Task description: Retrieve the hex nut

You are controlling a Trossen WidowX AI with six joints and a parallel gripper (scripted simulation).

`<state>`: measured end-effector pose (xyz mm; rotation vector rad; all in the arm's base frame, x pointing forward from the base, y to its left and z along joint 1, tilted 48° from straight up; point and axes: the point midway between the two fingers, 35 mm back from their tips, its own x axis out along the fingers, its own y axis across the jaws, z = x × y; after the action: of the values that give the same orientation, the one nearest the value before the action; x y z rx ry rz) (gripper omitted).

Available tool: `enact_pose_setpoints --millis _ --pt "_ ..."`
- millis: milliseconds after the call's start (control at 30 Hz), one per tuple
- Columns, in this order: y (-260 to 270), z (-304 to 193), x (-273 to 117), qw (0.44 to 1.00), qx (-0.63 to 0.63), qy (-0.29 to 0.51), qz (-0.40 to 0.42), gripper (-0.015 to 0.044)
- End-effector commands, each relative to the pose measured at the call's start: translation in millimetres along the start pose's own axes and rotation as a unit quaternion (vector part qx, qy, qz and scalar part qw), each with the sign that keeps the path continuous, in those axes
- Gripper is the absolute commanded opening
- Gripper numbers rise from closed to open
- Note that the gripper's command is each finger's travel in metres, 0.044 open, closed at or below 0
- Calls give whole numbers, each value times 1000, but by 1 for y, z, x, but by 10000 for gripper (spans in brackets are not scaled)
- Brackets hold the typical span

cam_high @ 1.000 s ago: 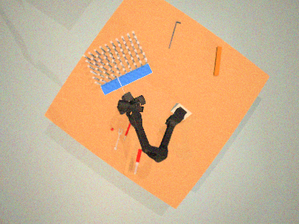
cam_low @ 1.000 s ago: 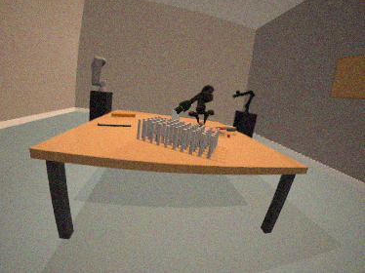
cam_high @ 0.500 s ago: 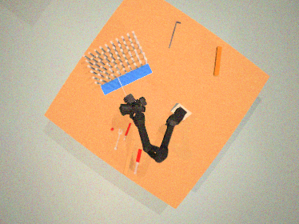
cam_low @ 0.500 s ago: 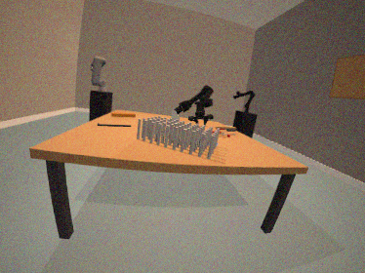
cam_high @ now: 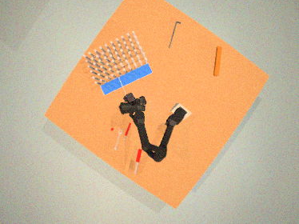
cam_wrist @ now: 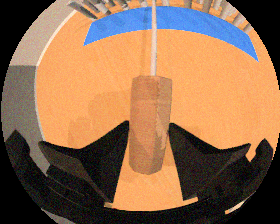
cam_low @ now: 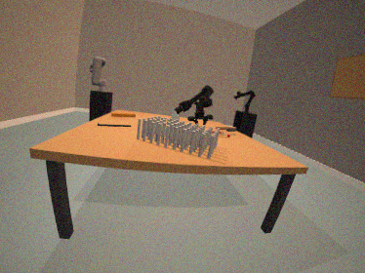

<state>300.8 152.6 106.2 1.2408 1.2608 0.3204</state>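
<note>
My gripper [cam_high: 129, 98] [cam_wrist: 149, 124] is shut on the wooden handle [cam_wrist: 150, 107] of a tool, in front of the spacer field. The tool's thin pale shaft [cam_high: 123, 87] [cam_wrist: 154, 47] points away from me and crosses over the blue taped strip [cam_high: 137, 74] [cam_wrist: 205, 25]. Its far end lies near the strip's spacer-side edge in the top view; its shape and height cannot be told. The metal spacers [cam_high: 113, 53] [cam_low: 179, 136] stand upright in rows behind the strip. The hex nut cannot be made out in any view.
A black bent rod [cam_high: 172, 35] [cam_low: 114, 125] and an orange bar [cam_high: 217, 61] [cam_low: 123, 115] lie away from the field. Two red-handled tools [cam_high: 128, 129] [cam_high: 138, 155], a pale wrench-like tool [cam_high: 117, 141] and a small red item [cam_high: 112, 129] lie beside the arm.
</note>
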Motion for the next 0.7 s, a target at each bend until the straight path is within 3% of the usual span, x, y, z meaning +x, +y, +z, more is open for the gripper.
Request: enact_pose_setpoints --millis 0,667 --pt "2 4 1 1000 -4 -3 2 0" --pt "3 15 4 1000 -5 -3 2 0"
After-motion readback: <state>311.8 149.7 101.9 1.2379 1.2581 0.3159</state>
